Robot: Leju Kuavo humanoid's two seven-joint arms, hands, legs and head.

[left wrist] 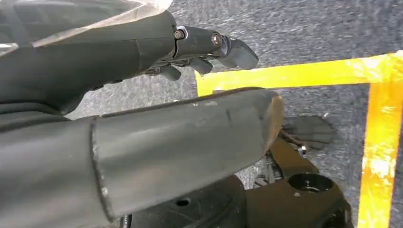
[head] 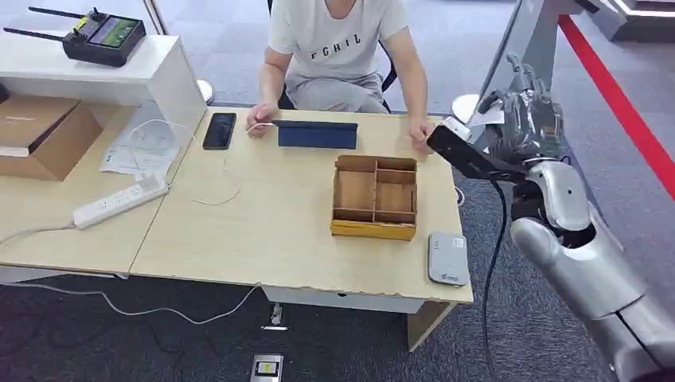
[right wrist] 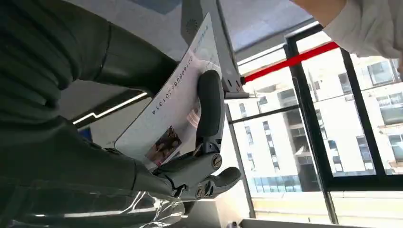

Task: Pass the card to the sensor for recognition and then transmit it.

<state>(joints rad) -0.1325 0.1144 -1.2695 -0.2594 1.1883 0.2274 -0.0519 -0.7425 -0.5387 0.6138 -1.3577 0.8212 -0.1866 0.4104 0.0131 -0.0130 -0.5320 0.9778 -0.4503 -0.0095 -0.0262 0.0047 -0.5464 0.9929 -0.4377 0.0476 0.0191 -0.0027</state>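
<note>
Your surface is a light wood desk (head: 263, 239) on dark grey carpet, with a red floor stripe (head: 613, 95) running past on the right. A second desk (head: 48, 215) butts against it on the left and carries a white power strip (head: 119, 200) and a cardboard box (head: 44, 135). A raised white shelf (head: 119, 76) holds a black controller with antennas (head: 99, 36).

On the main desk you have a wooden divided tray (head: 374, 197), a black phone (head: 220, 130), a dark blue flat case (head: 317, 134), and a grey sensor pad (head: 447, 258) near the front right corner. A person in a white T-shirt (head: 338, 36) sits across from you; the shirt reads roughly "FCHIL". One of their hands (head: 419, 131) rests at the desk's far right edge.

The right hand (head: 529, 119) is raised off the desk's right edge, past the far right corner, fingers closed around the card (right wrist: 176, 104). In the right wrist view the card is pinned flat between thumb and a dark finger (right wrist: 210, 102). It is white, with a small photo at one end and a printed number along one long edge that looks like "201608085201314". Its long axis runs along the finger, number end out past the fingertip.

The left hand (left wrist: 142, 95) hangs over grey floor with yellow tape (left wrist: 332, 71), fingers apart and holding nothing.
</note>
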